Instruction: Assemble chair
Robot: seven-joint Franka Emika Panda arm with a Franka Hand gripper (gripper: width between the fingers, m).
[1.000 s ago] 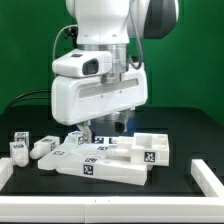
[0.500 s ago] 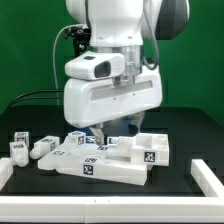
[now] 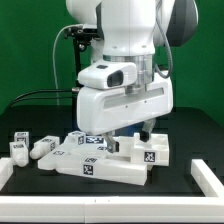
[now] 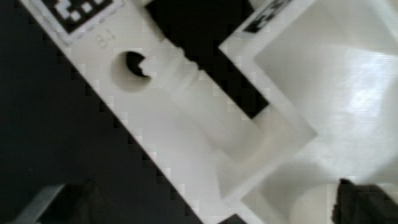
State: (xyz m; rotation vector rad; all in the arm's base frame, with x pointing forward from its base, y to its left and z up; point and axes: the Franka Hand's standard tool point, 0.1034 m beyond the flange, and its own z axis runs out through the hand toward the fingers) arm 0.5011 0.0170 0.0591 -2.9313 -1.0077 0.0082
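Observation:
The chair parts lie as a cluster of white tagged pieces (image 3: pixel 108 163) on the black table, with a tagged block (image 3: pixel 150 152) at its right end in the exterior view. My gripper (image 3: pixel 130 138) hangs just above the right part of this cluster, open and empty. In the wrist view the gripper (image 4: pixel 214 205) has dark fingertips (image 4: pixel 63 205) set wide apart. Below them lies a white slab (image 4: pixel 178 110) with a round hole (image 4: pixel 135 65). A second white piece (image 4: pixel 338 80) lies beside the slab.
Three small tagged white pieces (image 3: pixel 20 141) (image 3: pixel 42 149) lie at the exterior view's left. The white raised border (image 3: pixel 210 172) runs along the table's front corners. The big arm body (image 3: pixel 125 95) hides the table behind the parts.
The arm has moved steadily toward the exterior view's right, above the cluster of parts. The parts have not moved, and the gripper has stayed open.

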